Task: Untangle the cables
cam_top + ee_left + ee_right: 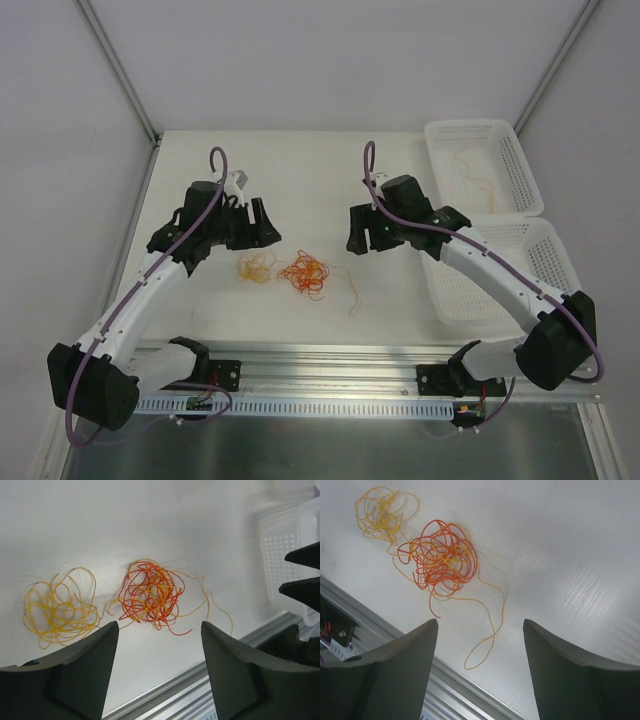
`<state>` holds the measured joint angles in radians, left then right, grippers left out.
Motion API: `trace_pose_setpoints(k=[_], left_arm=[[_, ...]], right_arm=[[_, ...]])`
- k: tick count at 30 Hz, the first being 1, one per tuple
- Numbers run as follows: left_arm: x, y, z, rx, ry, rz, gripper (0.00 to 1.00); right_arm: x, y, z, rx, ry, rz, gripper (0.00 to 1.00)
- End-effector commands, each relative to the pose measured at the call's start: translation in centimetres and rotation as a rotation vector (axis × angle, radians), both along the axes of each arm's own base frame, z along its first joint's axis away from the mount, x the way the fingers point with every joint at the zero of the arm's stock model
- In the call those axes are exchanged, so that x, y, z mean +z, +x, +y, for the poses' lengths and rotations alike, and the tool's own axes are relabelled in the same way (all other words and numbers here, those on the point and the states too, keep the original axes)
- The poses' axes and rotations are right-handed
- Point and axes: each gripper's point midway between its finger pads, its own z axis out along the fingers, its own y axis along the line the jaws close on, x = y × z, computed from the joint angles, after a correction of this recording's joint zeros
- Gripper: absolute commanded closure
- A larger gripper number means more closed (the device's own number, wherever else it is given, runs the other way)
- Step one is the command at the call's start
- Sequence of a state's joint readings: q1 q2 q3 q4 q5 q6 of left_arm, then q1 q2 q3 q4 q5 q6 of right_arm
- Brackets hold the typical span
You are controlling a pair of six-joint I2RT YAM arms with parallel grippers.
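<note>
Between the left gripper [265, 228] and the right gripper [358, 238] I saw bare table [310, 170], so the way down to the cables [303, 272] was free from above. To the right, two white baskets [550, 250] stood under the right arm [490, 270] and blocked a low sweep. A metal rail [330, 358] bounded the near side.
</note>
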<state>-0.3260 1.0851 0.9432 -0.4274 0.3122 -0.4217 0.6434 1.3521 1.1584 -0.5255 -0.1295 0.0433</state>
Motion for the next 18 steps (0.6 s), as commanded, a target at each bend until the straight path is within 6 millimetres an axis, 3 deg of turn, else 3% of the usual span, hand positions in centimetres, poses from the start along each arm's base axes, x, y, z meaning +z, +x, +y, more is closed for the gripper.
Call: trace_pose_setpoints(k=[1,4,8,13,18], left_arm=[[-0.7,0.3,1.7,0.077,0.057,-0.031,0.23],[-2.9,0.2,3.4,0.177,0.103,0.019,0.19],[-6.8,-0.1,5.8,0.319,0.173,0.142,0.20],[-9.3,0.9,6.1,0.363,0.210,0.247,0.27],[-9.5,3.0,5.0,0.357,0.205,0.283,0.32]], right_arm=[[2.8,0.9,2.2,0.051,0.049,-0.090,0.27],[2.4,0.2,3.5,0.090,0.049,-0.083,0.27],[1.6,-0.8,4.7,0.120,0.038,-0.075,0.26],[0.5,-1.5,5.1,0.136,0.011,-0.065,0.22],[-0.9,-2.3,5.1,0.136,-0.012,-0.050,0.14]])
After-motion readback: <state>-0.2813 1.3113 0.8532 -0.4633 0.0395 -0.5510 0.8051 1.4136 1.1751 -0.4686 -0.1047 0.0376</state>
